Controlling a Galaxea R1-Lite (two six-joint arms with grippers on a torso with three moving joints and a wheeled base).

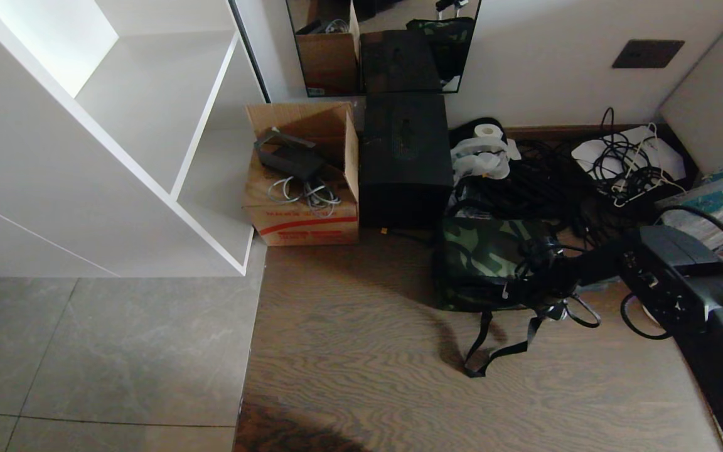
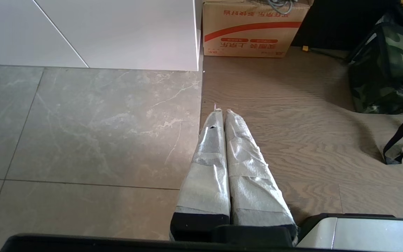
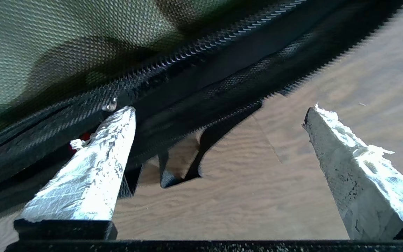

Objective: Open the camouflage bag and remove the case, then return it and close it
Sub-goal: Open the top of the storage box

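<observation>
A white shelving unit (image 1: 117, 138) fills the left of the head view, standing where grey floor tiles (image 1: 98, 351) meet a wood-grain floor (image 1: 368, 376). Against the back wall (image 1: 556, 56), beneath a mirror (image 1: 386, 44), an open cardboard box (image 1: 302, 182) holding cables sits just beside a tall black box (image 1: 404, 163). To the right of that lies a heap of black cables (image 1: 543, 182) with a roll of white paper (image 1: 488, 132) at its edge.

The camouflage bag (image 1: 484, 260) rests on the wood floor in front of the black box and the cable heap, its black straps (image 1: 493, 351) trailing toward the robot. The case is not visible in any view.

The right arm (image 1: 681, 282) reaches in from the right edge, and the right gripper (image 3: 219, 112) is at the bag's near right corner. Its taped fingers (image 3: 93, 168) stand wide apart, grasping nothing — one fingertip touches or nearly touches the bag's black zipper edge (image 3: 194, 52), the other hangs over bare floor.

The left gripper (image 2: 221, 111) is parked high over the seam between tile and wood, well apart from the bag, its taped fingers pressed together on nothing.
</observation>
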